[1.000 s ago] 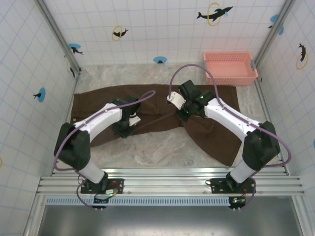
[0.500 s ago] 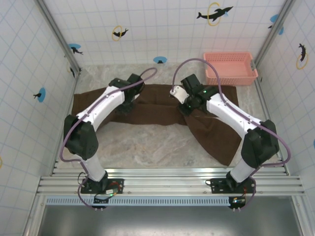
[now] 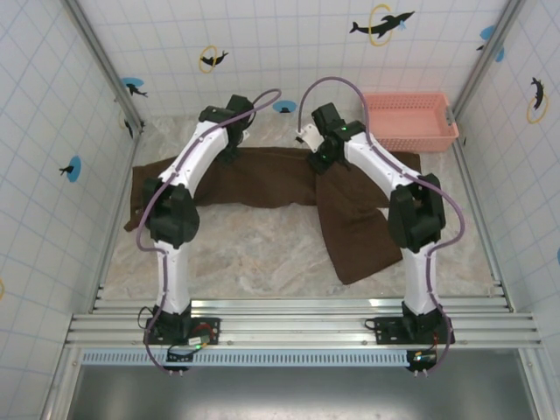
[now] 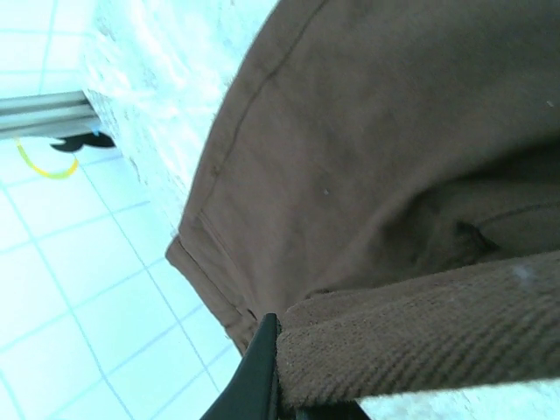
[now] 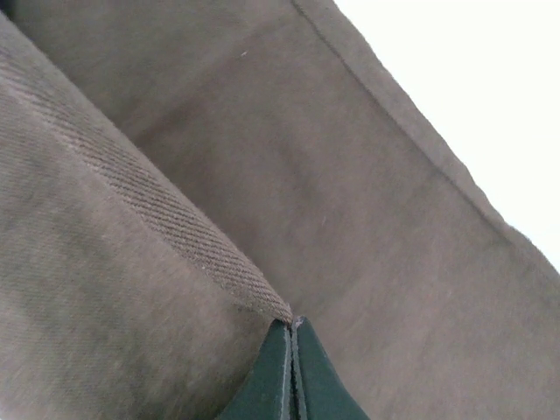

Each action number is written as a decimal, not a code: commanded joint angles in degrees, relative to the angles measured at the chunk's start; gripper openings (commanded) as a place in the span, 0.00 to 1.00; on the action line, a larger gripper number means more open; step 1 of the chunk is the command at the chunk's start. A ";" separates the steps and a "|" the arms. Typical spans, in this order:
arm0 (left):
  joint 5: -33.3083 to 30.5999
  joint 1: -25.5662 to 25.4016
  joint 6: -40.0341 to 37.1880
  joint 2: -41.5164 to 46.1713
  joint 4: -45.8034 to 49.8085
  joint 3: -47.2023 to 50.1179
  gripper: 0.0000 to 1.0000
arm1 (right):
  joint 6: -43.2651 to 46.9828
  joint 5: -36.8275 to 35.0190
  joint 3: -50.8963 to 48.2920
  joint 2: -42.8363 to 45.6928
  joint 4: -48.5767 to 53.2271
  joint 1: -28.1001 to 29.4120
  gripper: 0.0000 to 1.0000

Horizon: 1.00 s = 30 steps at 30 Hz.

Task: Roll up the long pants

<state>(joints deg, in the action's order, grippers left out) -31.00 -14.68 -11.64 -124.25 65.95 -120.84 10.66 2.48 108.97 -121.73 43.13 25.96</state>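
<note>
Cloth check, top view: the long pants (image 3: 271,179) lie spread on the bench (image 3: 254,254). One leg runs toward the left wall and the other angles toward the near right. The left end effector (image 3: 231,150) and right end effector (image 3: 318,157) both sit at the far edge of the fabric, apart from each other. A pink basket (image 3: 409,121) stands at the far right.

Left wrist view: the left end effector (image 4: 278,385) is pinching a thick fold of brown twill, with a stitched hem draping past it.

Right wrist view: the right end effector (image 5: 293,367) has its fingers pressed together, and a thin fold ridge is nipped at the tips.

We judge the fabric soft, limp and matte, so it is unlikely to slip but will sag and drag. We would grip it at an edge, through both layers, with the two grips well apart.
</note>
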 commanded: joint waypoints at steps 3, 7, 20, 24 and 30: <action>-1.99 3.01 -6.43 -7.83 -0.85 -8.98 0.00 | 0.71 -2.54 13.62 -9.40 5.14 -2.26 0.00; -0.56 4.72 -9.35 -14.90 -2.36 -13.35 0.00 | 0.00 -2.83 24.32 -17.74 7.21 -3.01 0.00; -7.99 6.24 -13.58 -22.88 -16.55 -16.06 0.93 | -3.45 -9.34 36.63 -25.14 7.39 -4.66 0.63; -10.33 6.37 -10.87 -19.51 -16.63 -16.02 0.97 | -2.11 -11.76 22.98 -12.87 5.73 -4.95 0.66; -11.73 8.09 -5.73 -8.22 -16.32 -6.95 0.97 | -8.34 -8.10 -10.63 12.38 -1.88 -0.40 0.69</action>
<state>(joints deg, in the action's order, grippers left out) -39.99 -8.10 -21.54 -140.86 49.28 -130.72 6.26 -7.03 105.89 -120.33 45.12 21.89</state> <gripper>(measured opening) 0.971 0.686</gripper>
